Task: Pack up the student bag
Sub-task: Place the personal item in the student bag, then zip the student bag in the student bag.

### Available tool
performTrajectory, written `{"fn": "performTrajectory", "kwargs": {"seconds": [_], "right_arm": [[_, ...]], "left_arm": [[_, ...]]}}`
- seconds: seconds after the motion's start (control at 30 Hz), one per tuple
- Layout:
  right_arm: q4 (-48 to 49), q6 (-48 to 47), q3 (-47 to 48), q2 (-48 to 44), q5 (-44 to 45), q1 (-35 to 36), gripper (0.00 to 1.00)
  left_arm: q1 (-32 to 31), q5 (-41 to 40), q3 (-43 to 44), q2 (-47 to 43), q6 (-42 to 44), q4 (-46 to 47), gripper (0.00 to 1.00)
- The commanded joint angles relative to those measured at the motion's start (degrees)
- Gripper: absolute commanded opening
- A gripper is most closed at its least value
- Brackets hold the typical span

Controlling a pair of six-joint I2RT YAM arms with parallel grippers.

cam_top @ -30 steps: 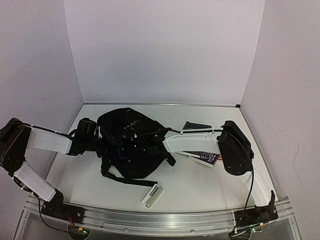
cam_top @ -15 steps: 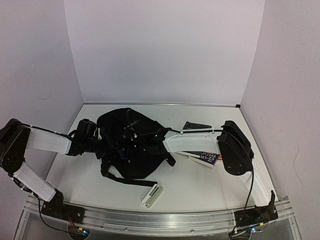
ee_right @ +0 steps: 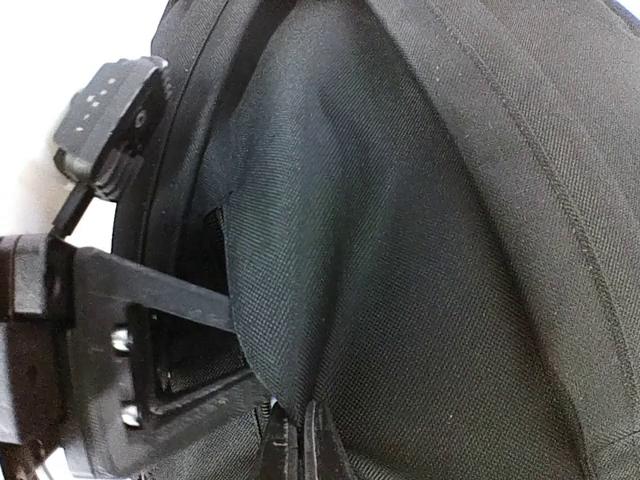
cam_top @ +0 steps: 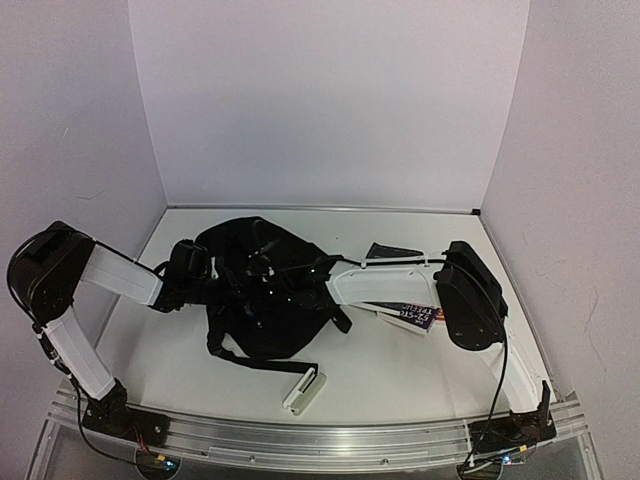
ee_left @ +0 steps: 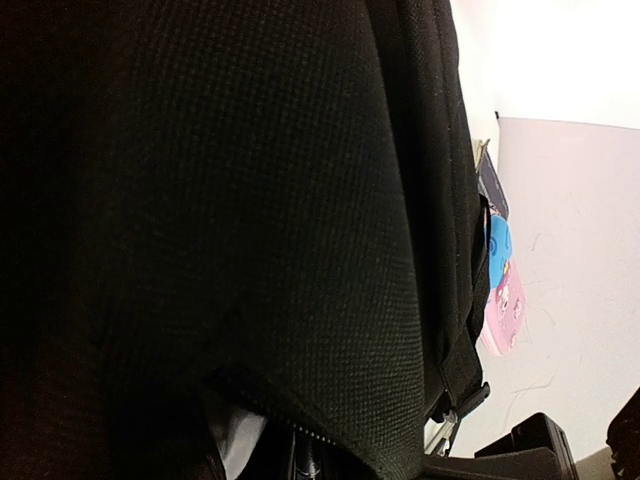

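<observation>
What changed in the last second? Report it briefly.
The left hand moved rightward, further into the student bag, and its elbow swung up and inward. The right hand, the booklet and the white object stayed put.

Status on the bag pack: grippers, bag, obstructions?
Right gripper shut on bag fabric. Left gripper pressed into bag, jaws unseen. Book and white case outside bag, neither in the way.

Lab test booth, bare white walls [cam_top: 330, 100], aluminium rail [cam_top: 320, 440]
</observation>
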Motion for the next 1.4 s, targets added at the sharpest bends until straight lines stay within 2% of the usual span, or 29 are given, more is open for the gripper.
{"fn": "performTrajectory", "kwargs": {"seconds": [0.0,0.17,0.27,0.37,0.5,0.67,0.8,0.93,1.2,1.37], "right_arm": [[2.1,-1.1,2.3,-3.6,-0.9,0.7,0.0],[2.0,-1.7,2.3,-3.7,-1.3,0.7,0.0],[1.7,-1.8,2.2,-4.2,-0.6,0.7,0.0],[1.2,-2.1,1.5,-5.3,0.1,0.7,0.11],[0.2,-2.7,-1.2,-9.0,1.6,0.7,0.35],[-2.3,-2.0,-8.6,-16.7,5.0,0.7,0.58],[-4.9,2.0,-15.9,-21.9,6.3,0.0,0.69],[-5.3,7.2,-25.0,-26.2,4.1,-1.9,0.78],[-3.4,12.8,-34.9,-28.4,-0.7,-4.6,0.78],[2.1,14.8,-37.4,-26.6,-4.6,-6.2,0.72]], "left_arm": [[-1.0,0.2,2.3,2.2,-0.6,5.7,0.05],[-1.0,1.8,2.2,4.7,-0.8,10.1,0.07],[-1.0,1.6,1.4,3.1,-0.1,10.4,0.1],[-1.0,0.4,0.8,-1.0,2.5,6.7,0.18],[-1.0,-1.6,0.4,-8.0,6.6,-3.1,0.35],[-1.0,-2.9,-1.5,-15.3,9.1,-13.5,0.44],[-1.0,-1.1,-3.5,-19.7,11.8,-15.5,0.5],[-1.2,3.2,-2.8,-21.4,18.6,-17.5,0.54],[-6.9,4.3,2.9,-26.9,37.6,-25.8,0.59],[-10.9,1.3,7.7,-22.7,45.4,-32.1,0.59]]}}
